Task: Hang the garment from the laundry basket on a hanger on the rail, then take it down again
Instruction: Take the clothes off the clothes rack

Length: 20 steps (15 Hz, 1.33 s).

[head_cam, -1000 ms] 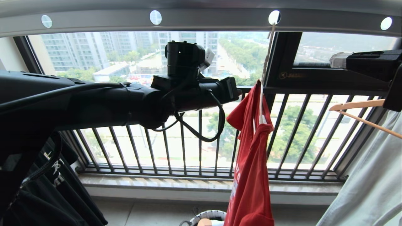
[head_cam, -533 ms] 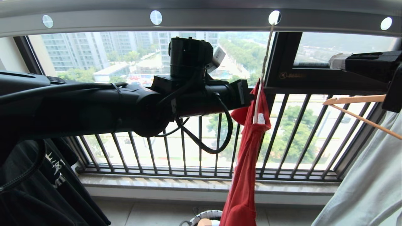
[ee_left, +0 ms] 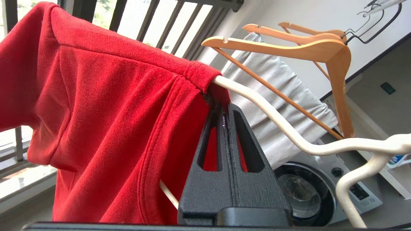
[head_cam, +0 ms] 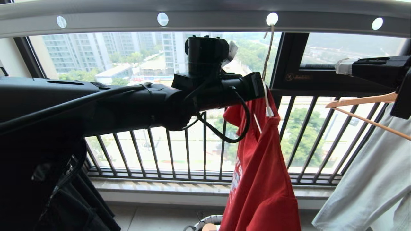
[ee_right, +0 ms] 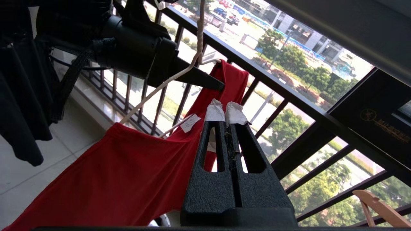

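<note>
**A:** Head view first: the garment [head_cam: 260,179] hangs on the hanger [head_cam: 267,64], whose hook sits in a hole of the rail [head_cam: 205,19]. The left gripper [head_cam: 261,91] reaches across to the shirt's collar, though its tips are hidden behind the arm. The laundry basket [head_cam: 208,221] peeks in below, and the right gripper [head_cam: 342,65] hangs well to the side.

**B:** Left wrist view settles it: the jaws are clenched on the red collar fabric, touching the hanger's arm just where the neckline [ee_left: 199,72] ends. A washing machine [ee_left: 308,192] shows only here.

**A:** Right wrist view shows the taped tips pressed together on nothing, apart from the shirt, and the neck label [ee_right: 190,123].

**B:** The risk, I'd say: pulling on cloth alone could tilt the wire, slide the far shoulder off, or jerk the hook out of its hole.
</note>
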Motion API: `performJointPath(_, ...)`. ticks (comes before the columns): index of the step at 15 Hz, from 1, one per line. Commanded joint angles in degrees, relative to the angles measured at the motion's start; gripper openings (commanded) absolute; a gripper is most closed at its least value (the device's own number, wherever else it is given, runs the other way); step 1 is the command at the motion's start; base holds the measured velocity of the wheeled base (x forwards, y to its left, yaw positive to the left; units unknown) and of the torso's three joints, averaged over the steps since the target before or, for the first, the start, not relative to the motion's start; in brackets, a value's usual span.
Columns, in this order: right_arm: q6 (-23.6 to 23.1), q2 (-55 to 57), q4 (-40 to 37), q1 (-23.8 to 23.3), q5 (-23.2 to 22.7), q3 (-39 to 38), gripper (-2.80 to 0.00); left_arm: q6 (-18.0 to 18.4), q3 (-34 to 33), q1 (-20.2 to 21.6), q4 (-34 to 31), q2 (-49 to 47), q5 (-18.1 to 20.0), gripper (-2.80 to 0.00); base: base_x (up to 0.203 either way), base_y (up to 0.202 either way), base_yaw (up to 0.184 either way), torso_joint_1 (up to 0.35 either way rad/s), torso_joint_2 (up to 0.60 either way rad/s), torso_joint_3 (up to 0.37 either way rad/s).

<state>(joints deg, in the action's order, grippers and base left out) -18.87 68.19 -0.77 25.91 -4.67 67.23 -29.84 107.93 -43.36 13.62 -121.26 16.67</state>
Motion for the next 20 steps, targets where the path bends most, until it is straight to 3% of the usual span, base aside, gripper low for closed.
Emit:
performJointPath(1, -0.11, -0.94, -0.04, 0.02, -0.08, -0.53, -2.8, 0.23, 3.69, 0.82, 0.09, -4.96, -0.32, -2.8, 0.0, 0.0, 0.0, 0.0, 0.0, 0.0)
performJointPath(2, -0.03, -1.12, -0.02, 0.02, -0.41, -0.77, -2.8, 0.94, 3.69, 1.18, 0.09, -5.35, -0.7, -2.8, 0.0, 0.0, 0.0, 0.0, 0.0, 0.0)
performJointPath(5, -0.03, -1.48, -0.02, -0.07, -0.43, -0.96, -2.8, 5.94, 3.69, 1.85, 0.18, -7.3, -7.9, -2.8, 0.0, 0.0, 0.0, 0.0, 0.0, 0.0)
performJointPath(10, -0.03, -1.39, -0.02, -0.07, -0.43, -0.96, -2.8, 6.21, 3.69, 2.46, 2.04, -6.39, -8.14, -2.8, 0.0, 0.0, 0.0, 0.0, 0.0, 0.0)
performJointPath(17, -0.1, -1.48, -0.11, -0.07, -0.43, -1.04, -2.8, 7.52, 3.78, 7.5, 4.84, -7.06, -10.22, -2.8, 0.0, 0.0, 0.0, 0.0, 0.0, 0.0)
performJointPath(20, -0.11, -1.48, -0.11, -0.07, -0.43, -0.96, -2.8, 7.43, 3.69, 7.85, 4.84, -8.11, -10.44, -2.8, 0.0, 0.0, 0.0, 0.0, 0.0, 0.0)
